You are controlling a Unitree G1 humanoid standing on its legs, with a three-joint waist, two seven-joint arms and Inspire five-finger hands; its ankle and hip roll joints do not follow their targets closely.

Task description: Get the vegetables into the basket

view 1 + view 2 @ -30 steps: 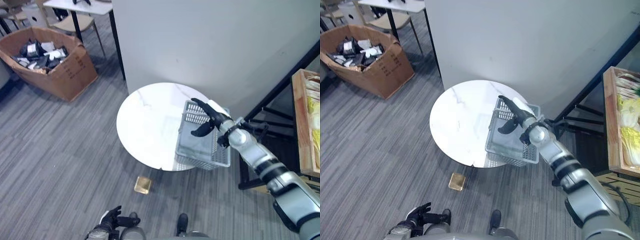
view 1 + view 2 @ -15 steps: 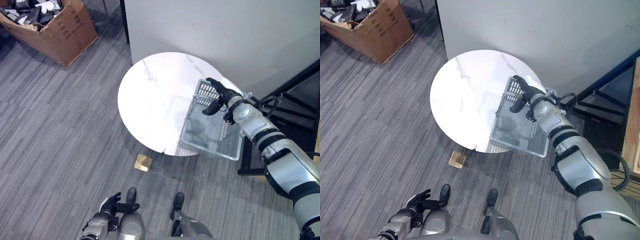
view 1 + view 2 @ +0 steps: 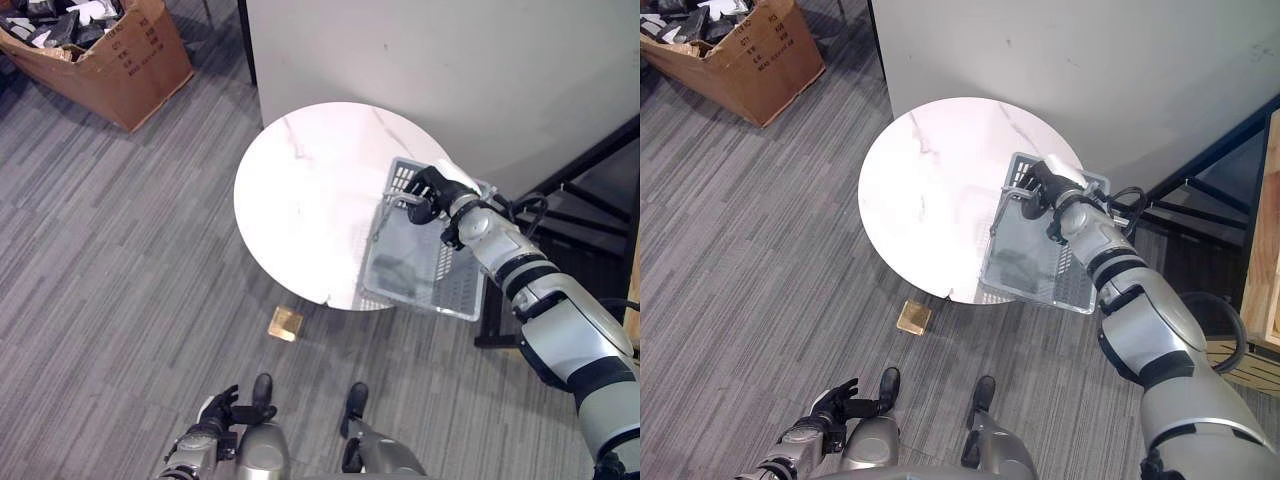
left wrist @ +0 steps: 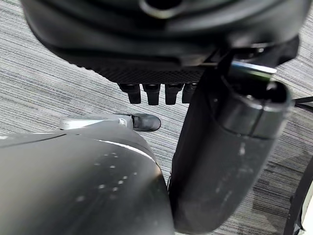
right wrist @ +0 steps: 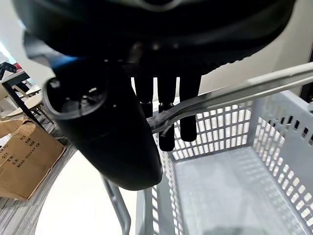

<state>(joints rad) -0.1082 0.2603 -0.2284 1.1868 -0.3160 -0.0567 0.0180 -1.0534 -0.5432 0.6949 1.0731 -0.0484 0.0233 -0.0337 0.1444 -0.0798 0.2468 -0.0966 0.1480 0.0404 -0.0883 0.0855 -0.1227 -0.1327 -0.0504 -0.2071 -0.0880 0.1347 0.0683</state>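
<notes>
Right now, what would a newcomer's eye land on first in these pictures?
The right robot hand curled round the handle of the grey basket, which sits with nothing in it at the right edge of the round white table. After that, the cardboard box of odds and ends on the carpet at upper left, and a small tan block on the floor below the table.

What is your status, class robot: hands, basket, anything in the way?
Right robot hand curled round the wire handle of the grey plastic mesh basket on the round white marble table. Left robot hand low, idle. Basket empty.
</notes>
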